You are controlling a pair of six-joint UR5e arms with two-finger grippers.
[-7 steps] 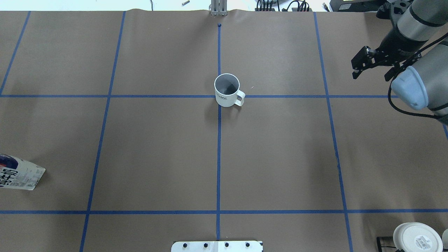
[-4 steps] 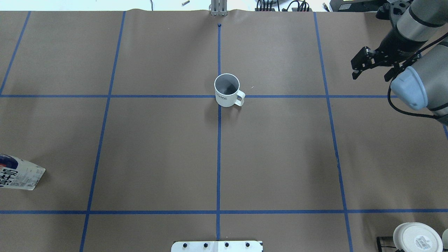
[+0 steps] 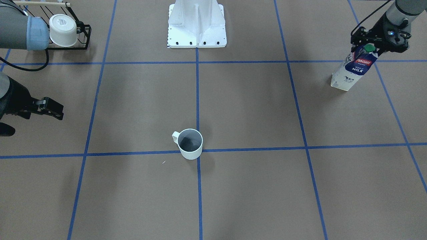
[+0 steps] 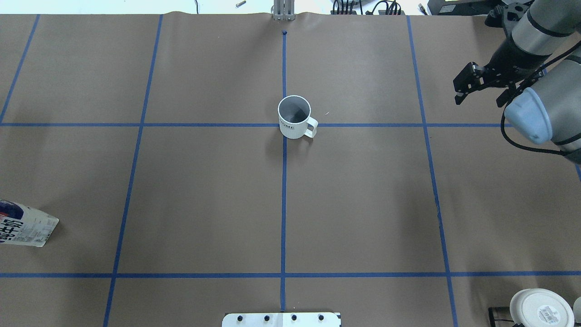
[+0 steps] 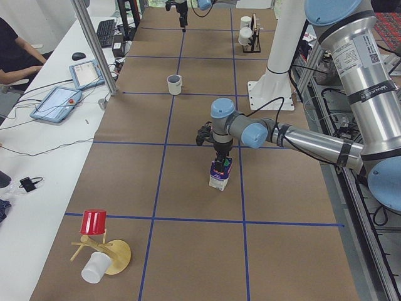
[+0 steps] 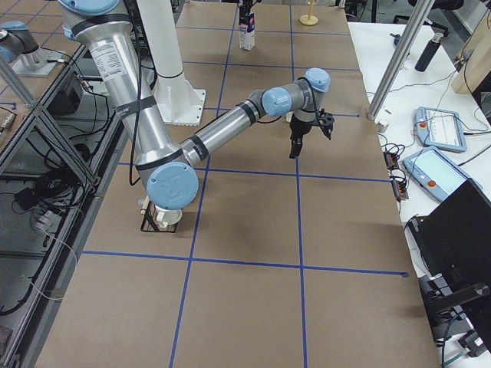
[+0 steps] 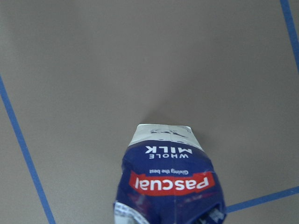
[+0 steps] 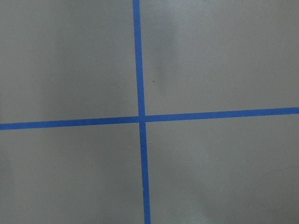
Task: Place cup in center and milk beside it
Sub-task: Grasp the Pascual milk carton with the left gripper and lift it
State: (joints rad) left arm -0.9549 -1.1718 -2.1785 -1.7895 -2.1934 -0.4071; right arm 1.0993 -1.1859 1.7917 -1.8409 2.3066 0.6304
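Observation:
The cup [image 4: 295, 117] is a white mug with a loop handle, a dark grey inside and small dark lettering. It stands upright on the center, the crossing of two blue tape lines [image 4: 272, 125], and shows in the front view [image 3: 190, 144] too. The milk carton [image 3: 353, 68] stands upright far to my left, cut off by the overhead view's edge [image 4: 25, 226]. My left gripper [image 3: 375, 45] sits over its top by the green cap [image 3: 368, 48]; I cannot tell whether it grips. My right gripper [image 4: 480, 93] is open and empty, far right of the cup.
A black wire rack holds a squat white cup [image 3: 63, 30] at my near right corner [image 4: 540, 309]. The white base plate [image 3: 196, 23] is at my near edge. A wooden stand with a red cup [image 5: 94, 222] is at the far left end.
My right arm has hardly moved. The cup and the milk carton have not moved.

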